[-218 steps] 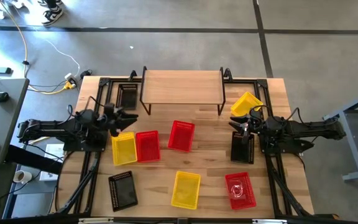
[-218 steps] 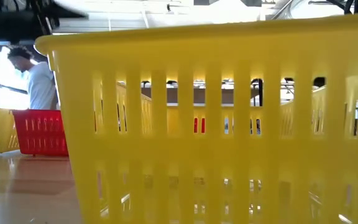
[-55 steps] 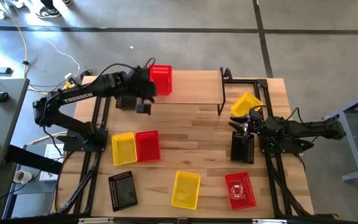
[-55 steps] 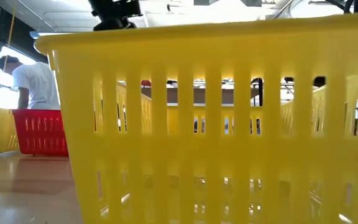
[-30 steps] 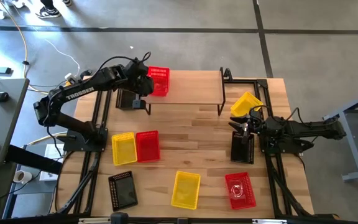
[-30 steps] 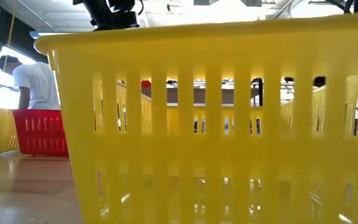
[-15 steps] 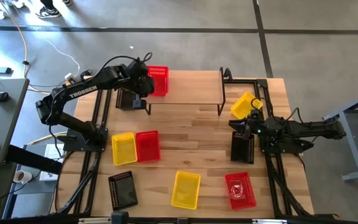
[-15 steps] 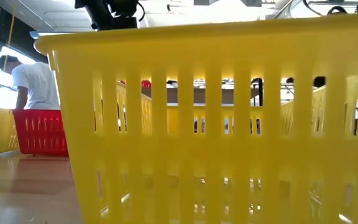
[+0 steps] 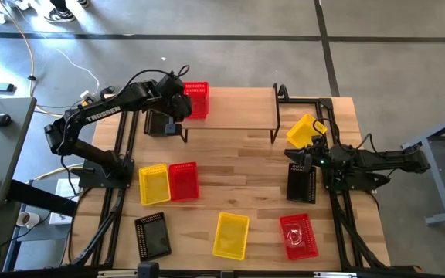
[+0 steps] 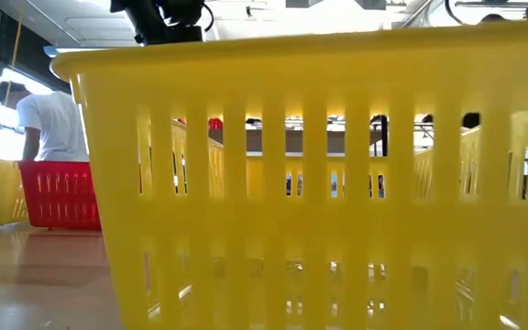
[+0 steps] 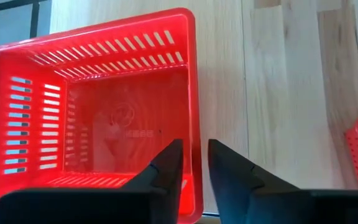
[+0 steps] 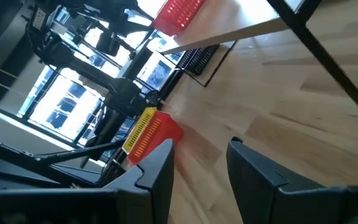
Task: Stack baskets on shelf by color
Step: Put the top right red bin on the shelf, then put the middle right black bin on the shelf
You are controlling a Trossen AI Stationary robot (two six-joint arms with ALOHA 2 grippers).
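A red basket (image 9: 196,100) stands upright with its bottom on the left end of the shelf (image 9: 238,108). My left gripper (image 11: 192,149) reaches it from the table's left. It is open, one finger inside the basket (image 11: 92,106) and one outside, astride the side wall. My right gripper (image 9: 300,157) is open by the table's right edge, with only bare tabletop between its fingers (image 12: 197,162). It stands between a tilted yellow basket (image 9: 306,130) and a black basket (image 9: 301,183). My left gripper straddles the red basket's side wall (image 11: 190,134) from above. A strip of the shelf's wood shows between the outer finger (image 11: 225,165) and the wall. Whether the inner finger (image 11: 166,165) touches the wall I cannot tell.
On the tabletop lie a yellow basket (image 9: 154,184), a red one (image 9: 183,181), a black one (image 9: 153,235), a yellow one (image 9: 231,235) and a red one (image 9: 298,236). Another black basket (image 9: 159,122) sits by the shelf's left legs. A person (image 10: 49,119) stands beyond the table.
My left gripper has come down a little with the red basket, which now sits level on the shelf's left end. My right arm has turned slightly and now shows above the near yellow basket's rim in the low view.
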